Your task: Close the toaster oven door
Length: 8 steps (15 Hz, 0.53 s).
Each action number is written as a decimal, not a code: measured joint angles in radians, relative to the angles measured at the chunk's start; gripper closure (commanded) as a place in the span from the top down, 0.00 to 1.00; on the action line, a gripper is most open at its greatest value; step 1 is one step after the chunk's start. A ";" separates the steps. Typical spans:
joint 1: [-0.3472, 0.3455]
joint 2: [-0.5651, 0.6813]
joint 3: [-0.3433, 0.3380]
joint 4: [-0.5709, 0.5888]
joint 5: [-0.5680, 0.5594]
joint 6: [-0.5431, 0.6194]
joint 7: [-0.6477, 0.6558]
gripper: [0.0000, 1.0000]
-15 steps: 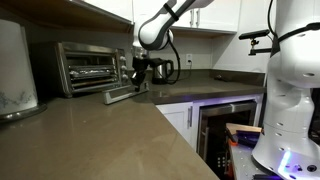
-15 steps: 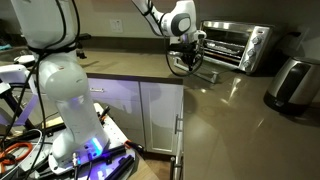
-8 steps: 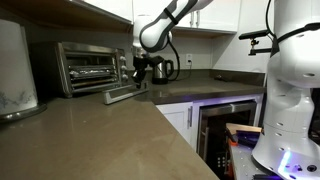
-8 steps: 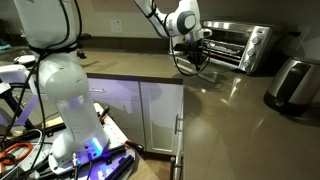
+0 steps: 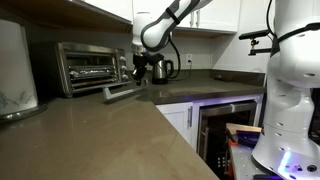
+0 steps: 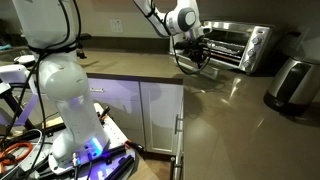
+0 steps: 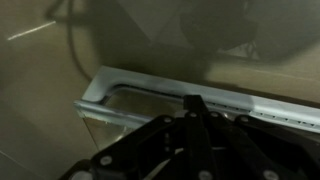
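The silver toaster oven (image 5: 88, 66) stands at the back of the counter and shows in both exterior views (image 6: 236, 45). Its door (image 5: 119, 91) hangs open, hinged at the bottom, tilted a little above flat. My gripper (image 5: 138, 79) is at the door's outer edge, also seen from the side in an exterior view (image 6: 197, 63). In the wrist view the fingers (image 7: 193, 103) are closed together, their tip against the door's silver frame (image 7: 150, 88) by the bar handle. The contact point is partly hidden by the fingers.
A small steel kettle (image 5: 160, 68) stands just behind the gripper. A pale appliance (image 5: 15, 68) is on the counter's near end, a silver one (image 6: 290, 82) in an exterior view. A black under-counter appliance (image 5: 226, 122) and the white robot base (image 5: 290, 90) are off the counter.
The gripper has risen slightly but the door has stayed at the same slight upward tilt.
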 measured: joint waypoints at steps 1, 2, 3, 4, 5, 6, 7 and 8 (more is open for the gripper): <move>0.000 -0.005 0.000 0.000 -0.001 0.000 0.001 0.00; 0.000 -0.011 0.000 0.000 -0.002 0.000 0.001 0.00; 0.000 -0.016 0.000 0.001 -0.003 0.000 0.001 0.00; 0.000 -0.021 0.000 0.002 -0.006 0.000 0.001 0.00; 0.000 -0.026 0.000 0.004 -0.009 0.000 0.001 0.00; 0.000 -0.030 0.000 0.006 -0.014 0.000 0.001 0.00; 0.000 -0.033 -0.001 0.010 -0.020 0.000 0.001 0.00; -0.001 -0.034 -0.002 0.015 -0.027 0.000 0.001 0.00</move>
